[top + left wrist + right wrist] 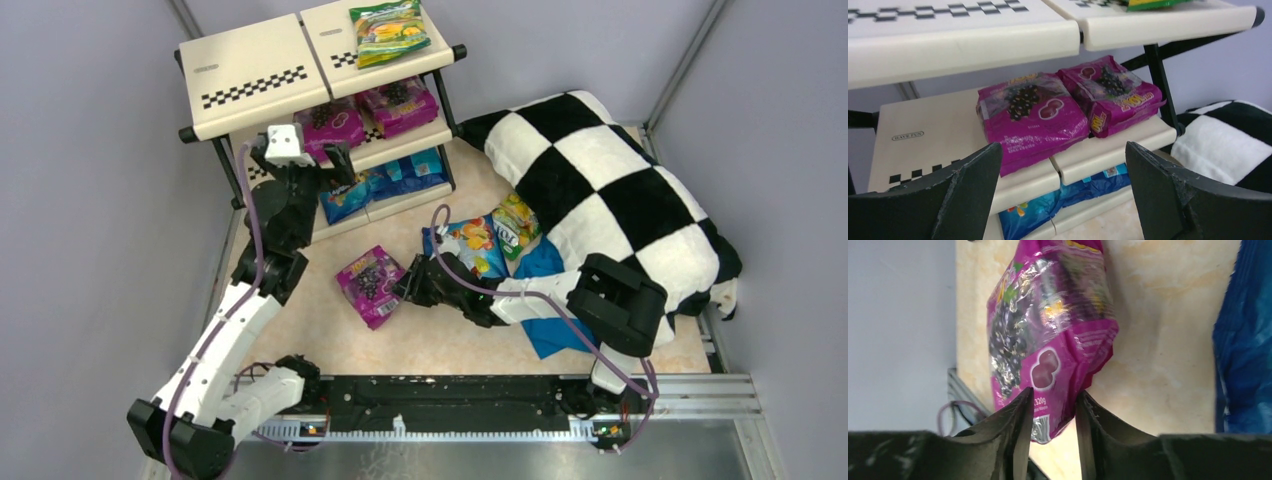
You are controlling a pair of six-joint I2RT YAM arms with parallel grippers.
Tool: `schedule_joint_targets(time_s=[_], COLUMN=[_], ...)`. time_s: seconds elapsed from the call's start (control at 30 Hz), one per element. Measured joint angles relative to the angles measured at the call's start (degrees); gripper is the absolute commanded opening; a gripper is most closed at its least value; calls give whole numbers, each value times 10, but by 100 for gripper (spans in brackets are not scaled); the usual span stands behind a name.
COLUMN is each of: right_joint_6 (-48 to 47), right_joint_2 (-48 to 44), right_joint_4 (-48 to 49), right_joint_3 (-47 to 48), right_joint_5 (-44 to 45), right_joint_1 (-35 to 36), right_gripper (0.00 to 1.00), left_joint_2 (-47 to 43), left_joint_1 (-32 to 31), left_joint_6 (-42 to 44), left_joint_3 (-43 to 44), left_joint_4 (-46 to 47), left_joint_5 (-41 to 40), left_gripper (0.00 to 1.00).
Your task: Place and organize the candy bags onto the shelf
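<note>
Right gripper (1053,397) pinches the purple grape bag (1048,325) by its end seam, low on the table (440,345) before the shelf (250,70). Glossy, limp, light: likely to sag and slip. Left gripper (1063,155) hangs spread wide, empty.

Pale lavender-grey walls (90,200) close me in on three sides, with a thin metal post (687,55) in the back right corner. My table top (470,345) is cream-beige, faintly marbled and evenly lit. A black-and-white checkered pillow (610,170) fills the right rear, with a blue cloth (552,330) just beside it.
</note>
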Motion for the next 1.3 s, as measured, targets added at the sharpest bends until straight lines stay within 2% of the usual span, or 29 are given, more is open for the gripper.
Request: schedule_joint_targets(time_s=[0.17, 0.27, 0.37, 0.43, 0.53, 0.67, 0.77, 0.93, 1.07, 1.13, 1.27, 1.3], right_joint_6=[-90, -122, -146, -155, -165, -168, -164, -158, -157, -155, -145, -142], right_joint_2=[0, -5, -25, -35, -40, -42, -45, -58, -70, -71, -71, -71], right_joint_4=[-66, -65, -48, -37, -11, 23, 48, 66, 77, 85, 86, 86], right_joint_3=[26, 22, -6, -17, -28, -54, -82, -112, -118, -118, -117, -116], right_joint_5=[-8, -11, -16, -23, -36, -56, -71, -87, -94, -99, -115, -118], right_joint_1=[0, 0, 0, -2, -8, -23, -40, -55, -56, -56, -56, -56], right_gripper=[58, 69, 75, 76, 76, 76, 76, 76, 77, 80, 87, 92], left_joint_2=[9, -17, -85, -141, -201, -205, -188, -167, -161, -148, -121, -120], left_joint_1=[-21, -22, -22, -22, -22, -22, -22, -24, -24, -24, -27, -27], left_joint_6=[-17, -70, -143, -195, -268, -355, -400, -455, -492, -502, -513, -514], left_joint_3=[1, 0, -31, -78, -151, -231, -259, -263, -294, -305, -315, -318], left_joint_4=[-44, -119, -184, -223, -272, -337, -379, -445, -454, -455, -454, -454], left_joint_5=[-12, 1, 36, 69, 128, 219, 262, 261, 264, 269, 269, 269], left_gripper=[99, 99, 99, 98, 91, 80, 80, 78, 70, 69, 56, 53])
